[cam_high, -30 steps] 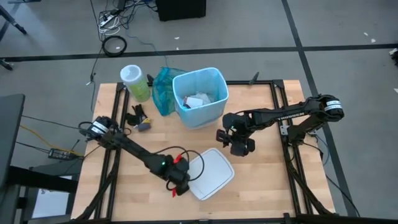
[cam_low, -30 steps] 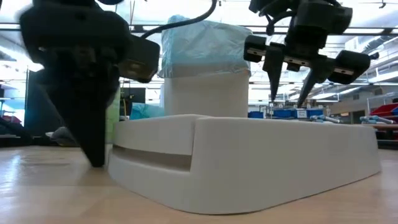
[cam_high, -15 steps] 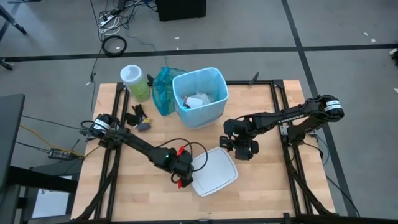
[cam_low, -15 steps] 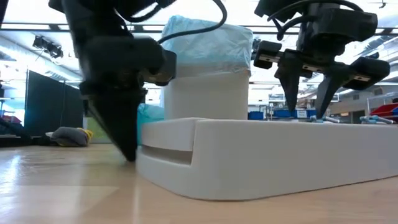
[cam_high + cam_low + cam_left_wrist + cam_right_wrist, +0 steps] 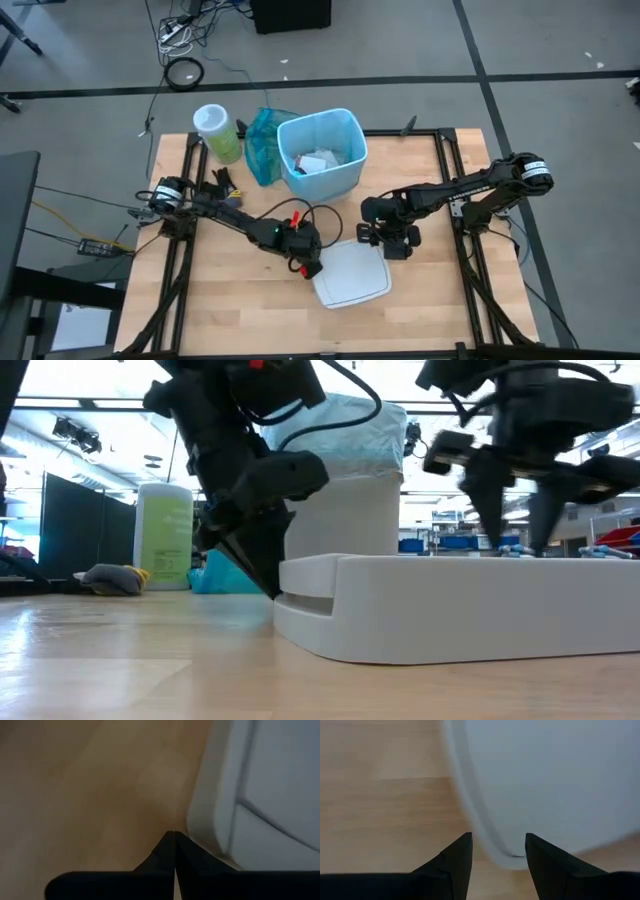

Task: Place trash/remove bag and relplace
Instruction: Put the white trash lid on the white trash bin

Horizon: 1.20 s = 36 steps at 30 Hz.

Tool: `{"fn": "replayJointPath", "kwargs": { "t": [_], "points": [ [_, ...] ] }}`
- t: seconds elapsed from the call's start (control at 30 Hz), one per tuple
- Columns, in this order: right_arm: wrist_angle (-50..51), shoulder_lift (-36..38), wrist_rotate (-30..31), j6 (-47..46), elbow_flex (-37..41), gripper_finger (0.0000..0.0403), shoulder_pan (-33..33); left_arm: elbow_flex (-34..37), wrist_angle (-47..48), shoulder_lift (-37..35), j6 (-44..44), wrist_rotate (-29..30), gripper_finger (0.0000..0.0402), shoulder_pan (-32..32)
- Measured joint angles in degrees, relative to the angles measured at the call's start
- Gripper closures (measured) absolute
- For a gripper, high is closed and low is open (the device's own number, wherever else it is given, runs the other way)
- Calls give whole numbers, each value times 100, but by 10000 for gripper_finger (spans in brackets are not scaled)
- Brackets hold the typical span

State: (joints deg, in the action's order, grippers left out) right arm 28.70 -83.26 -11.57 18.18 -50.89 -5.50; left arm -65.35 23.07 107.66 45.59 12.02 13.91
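A white bin lid (image 5: 350,275) is seen lying flat on the wooden table (image 5: 230,310), in the lower middle of the high view. The left gripper (image 5: 311,268) is set at the lid's left edge, low on the table, its fingers pressed together with nothing between them; in the left wrist view the closed fingertips (image 5: 172,845) are shown just beside the lid's rounded rim (image 5: 210,805). The right gripper (image 5: 397,245) is positioned at the lid's upper right corner, its fingers (image 5: 455,860) spread apart over the lid's edge (image 5: 485,835) and holding nothing. The bin (image 5: 322,156) is placed in the upper middle of the high view, lined with the light sky-blue bag (image 5: 345,125), whose edge is folded over the rim. Some of the trash (image 5: 318,162), white and dark scraps, is seen inside the bin. A darker teal plastic bag (image 5: 263,145) is lying against the bin's left side, and a pale green canister (image 5: 217,132) is standing further left. A small dark object (image 5: 224,188) is lying on the table below the canister.
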Motion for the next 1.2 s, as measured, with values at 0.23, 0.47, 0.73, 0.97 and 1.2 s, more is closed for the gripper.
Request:
{"fn": "replayJointPath", "kwargs": {
  "t": [0.23, 0.47, 0.73, 0.97, 1.2],
  "points": [
    [677, 0, 17, 487, 0, 237, -53, -1, 23, -31, -3, -312, 394, -80],
    [369, 0, 2, 647, 0, 249, -186, -6, 483, -481, -1, -296, 396, 64],
    [-274, -7, 192, 718, 517, 252, -889, -10, 1290, -1047, 291, -147, 396, 460],
    [-520, 2, 736, 541, 819, 254, -1179, -10, 1308, -1071, 587, -112, 397, 612],
    [-492, -2, 1189, 321, 815, 330, -1211, -10, 1268, -1071, 588, -112, 397, 614]
  ]
}}
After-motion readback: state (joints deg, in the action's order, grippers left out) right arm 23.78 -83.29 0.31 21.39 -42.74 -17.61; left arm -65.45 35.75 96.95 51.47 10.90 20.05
